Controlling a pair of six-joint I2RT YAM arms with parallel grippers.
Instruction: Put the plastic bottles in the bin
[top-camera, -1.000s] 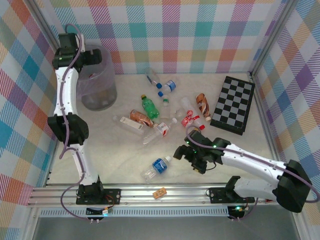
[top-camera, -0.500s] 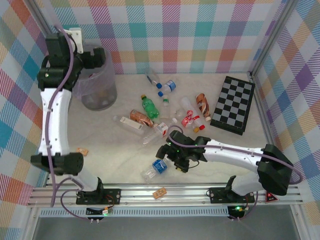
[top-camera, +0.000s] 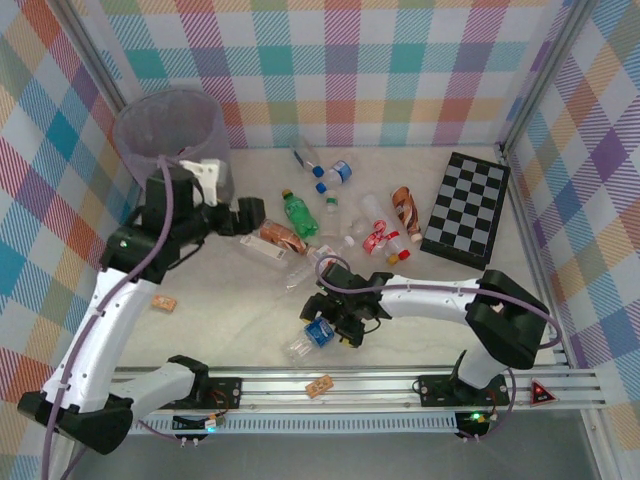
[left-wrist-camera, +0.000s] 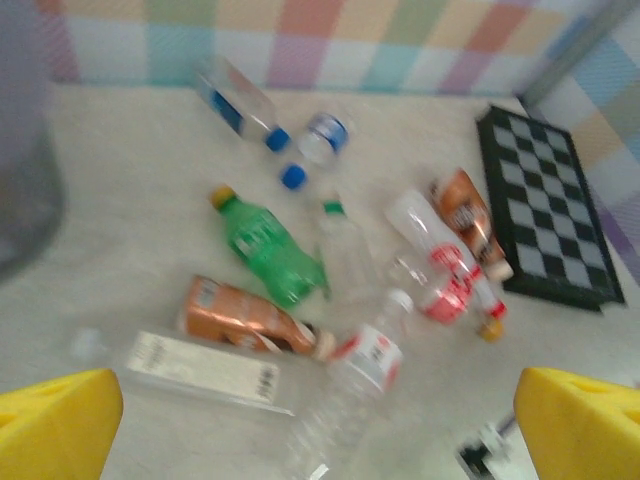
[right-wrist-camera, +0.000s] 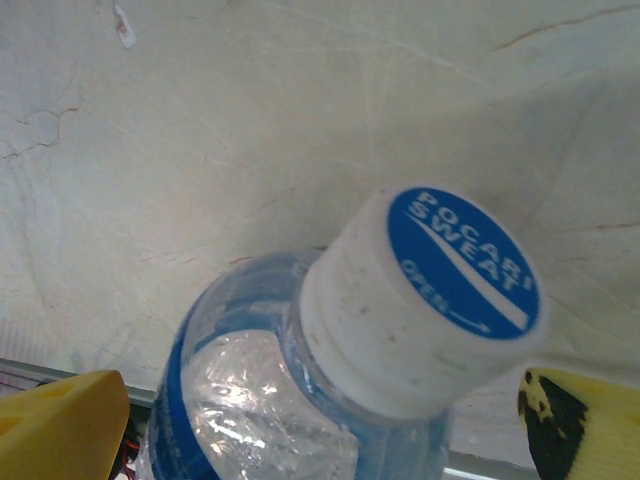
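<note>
The bottle with the blue label (top-camera: 312, 338) lies on its side on the worktop (top-camera: 230, 320), close to the front and a little apart from the other bottles. The right gripper (top-camera: 330, 325) is down at it, jaws open, one yellow tip on each side of the neck. I think it should go a bit lower first, so it grabs the body under the cap (right-wrist-camera: 455, 270), and then squeeze softly, because the thin plastic could slip or crumple. The bin (top-camera: 175, 130) stands well away in the far left corner, so the bottle must be lifted high to clear the rim. The left gripper (top-camera: 245, 215) hangs over the pile, jaws open and empty. The cap says "POCARI SWEAT" and "OPEN" with an arrow. The other labels are too blurry to read.
</note>
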